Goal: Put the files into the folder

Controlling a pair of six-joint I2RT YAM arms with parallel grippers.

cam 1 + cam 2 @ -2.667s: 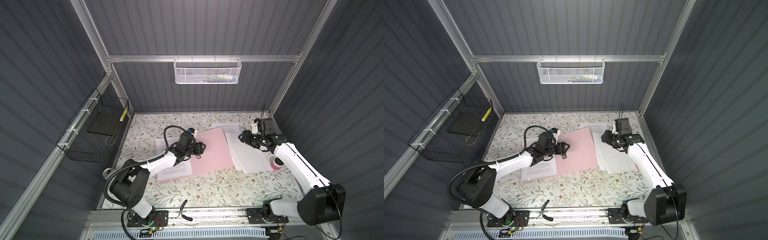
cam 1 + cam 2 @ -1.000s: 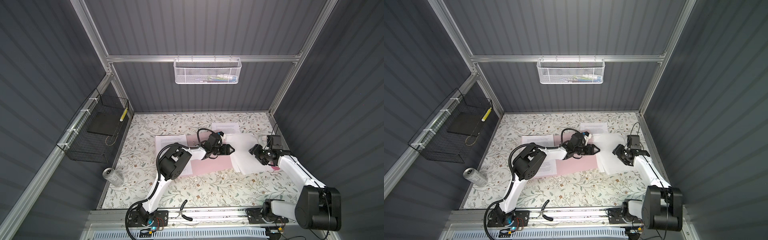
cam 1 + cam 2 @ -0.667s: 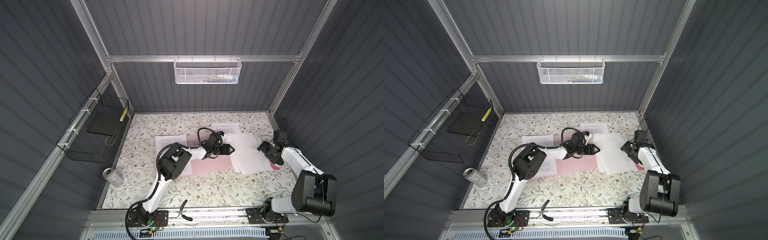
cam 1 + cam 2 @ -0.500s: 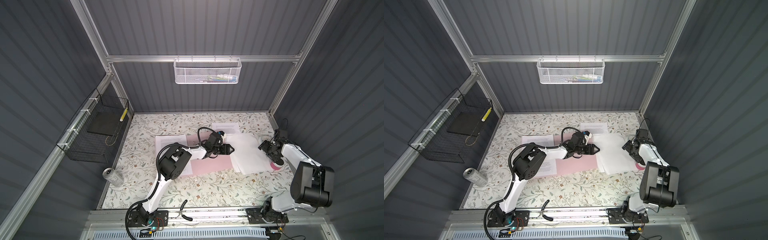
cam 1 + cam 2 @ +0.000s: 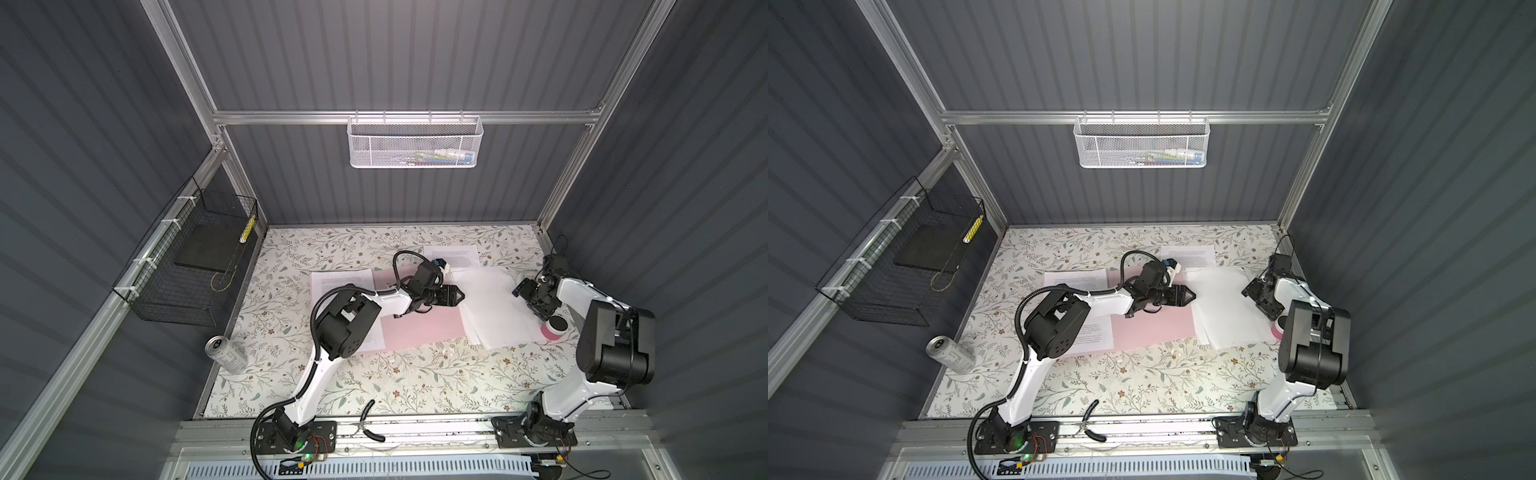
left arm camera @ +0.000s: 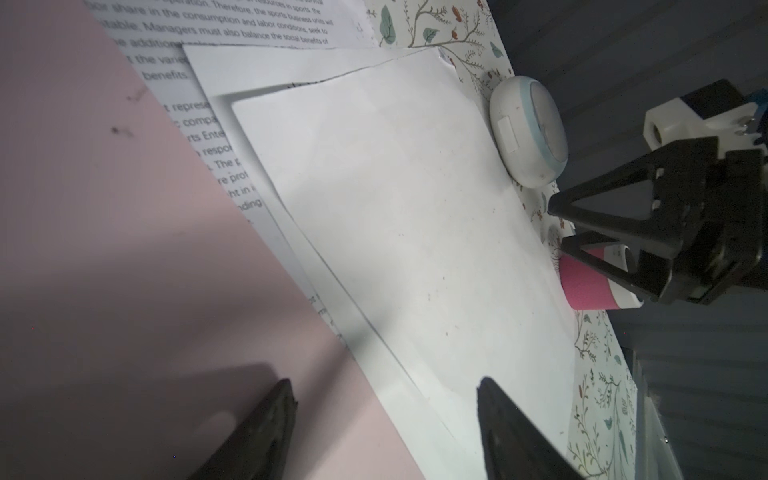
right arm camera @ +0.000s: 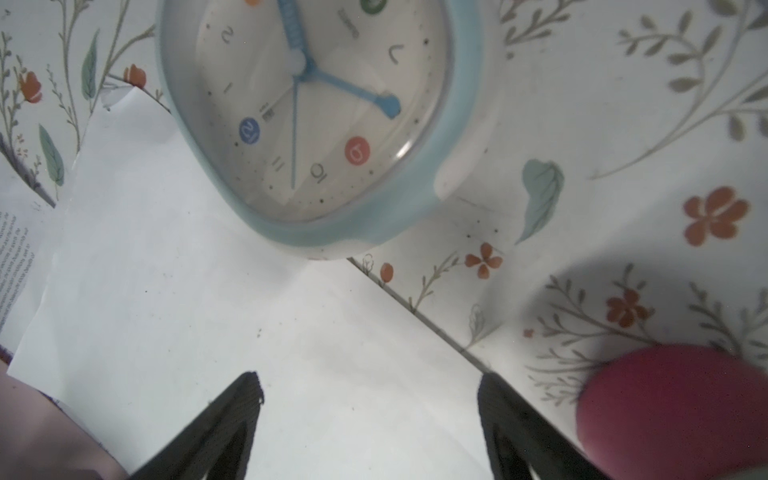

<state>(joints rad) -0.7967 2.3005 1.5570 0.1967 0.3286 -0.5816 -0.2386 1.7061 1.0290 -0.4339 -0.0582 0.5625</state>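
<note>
- The files to move next are the loose white stack (image 5: 494, 309). It lies flat on the table (image 5: 415, 382), just right of the pink folder (image 5: 419, 328). Its left edge meets the folder's right edge, but I cannot tell which lies on top along that seam.
- The stack's long axis runs from the back of the table toward the front, slightly tilted and roughly parallel to the folder's right edge. Getting it in looks like a short sideways shift to the left, across that long edge.
- Two other printed sheets are in view: one sheet (image 5: 451, 254) at the back, running partly under the stack, another sheet (image 5: 340, 280) showing past the folder's left side.
- Your left fingers (image 6: 266, 424) are spread and empty, low over the seam. One tip is above the pink and the other above the white, and they point right across the stack.
- Your right fingers (image 7: 224, 424) are also spread and empty, at the stack's opposite long edge. That edge runs diagonally to the right tip.
- The stack sits between your two arms, about equally near each; I judge the right one better placed to push it.
- Watch the clock (image 7: 324, 124) and the pink cup (image 5: 555, 328), both close beside that far edge.
</note>
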